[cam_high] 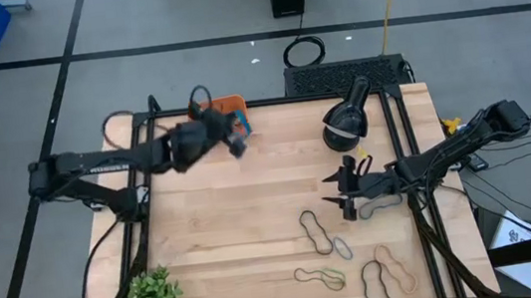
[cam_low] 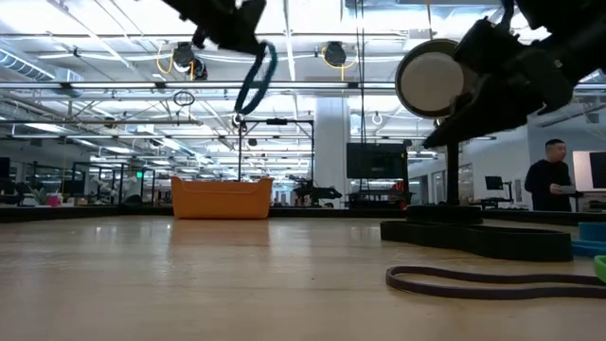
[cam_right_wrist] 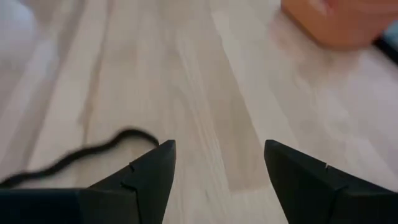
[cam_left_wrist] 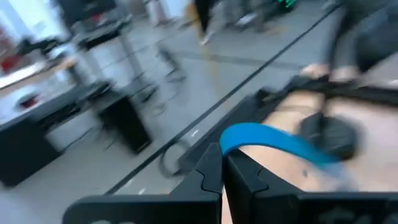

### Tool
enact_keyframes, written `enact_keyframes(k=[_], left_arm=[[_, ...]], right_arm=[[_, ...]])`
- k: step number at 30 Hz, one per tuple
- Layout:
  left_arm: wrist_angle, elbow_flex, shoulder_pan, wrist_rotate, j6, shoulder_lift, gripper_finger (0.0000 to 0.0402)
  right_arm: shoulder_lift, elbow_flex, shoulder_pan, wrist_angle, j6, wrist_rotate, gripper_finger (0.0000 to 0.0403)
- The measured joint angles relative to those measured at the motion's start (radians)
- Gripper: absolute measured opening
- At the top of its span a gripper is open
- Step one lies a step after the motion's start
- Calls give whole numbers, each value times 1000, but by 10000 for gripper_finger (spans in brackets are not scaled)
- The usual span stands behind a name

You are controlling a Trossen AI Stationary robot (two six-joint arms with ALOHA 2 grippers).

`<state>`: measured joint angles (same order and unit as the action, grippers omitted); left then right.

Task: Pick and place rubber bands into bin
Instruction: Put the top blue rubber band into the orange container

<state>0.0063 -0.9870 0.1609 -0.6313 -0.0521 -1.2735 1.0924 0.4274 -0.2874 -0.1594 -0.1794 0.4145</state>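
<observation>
My left gripper (cam_high: 235,140) is up in the air at the table's far side, next to the orange bin (cam_high: 231,107), and is shut on a blue rubber band (cam_low: 256,80). The bin (cam_low: 222,199) stands on the table's far edge. My right gripper (cam_high: 344,195) hovers open over the table's right half, its fingers (cam_right_wrist: 149,174) clear of a black band (cam_right_wrist: 81,155). Several more rubber bands (cam_high: 317,231) lie flat on the near right of the table. My left gripper pinches the blue band between its two shut fingertips (cam_left_wrist: 211,171), at one end of the loop (cam_left_wrist: 231,142). The rest of the loop (cam_low: 254,90) hangs slack below the gripper, lifted clear of the table and higher than the bin's rim.
A black round-headed stand (cam_high: 347,125) rises at the far right, its base (cam_low: 454,229) on the table. A small green plant (cam_high: 154,297) sits at the near left corner. A person (cam_low: 551,180) stands in the room behind. Bare wood lies in the table's middle.
</observation>
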Motion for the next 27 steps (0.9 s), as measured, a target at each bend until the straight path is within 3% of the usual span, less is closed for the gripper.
enact_keyframes(k=[5, 10, 23, 27], left_arm=[[-77, 1, 162, 0, 102, -55, 10], [-173, 1, 255, 2, 192, -166, 7], [-192, 1, 345, 8, 245, -425, 17], [-191, 1, 358, 71, 245, -459, 9]], right_arm=[[0, -5, 0, -40, 35, 0, 242], [0, -5, 0, -40, 35, 0, 241], [0, -5, 0, -39, 35, 0, 242], [0, -5, 0, -45, 35, -1, 239]])
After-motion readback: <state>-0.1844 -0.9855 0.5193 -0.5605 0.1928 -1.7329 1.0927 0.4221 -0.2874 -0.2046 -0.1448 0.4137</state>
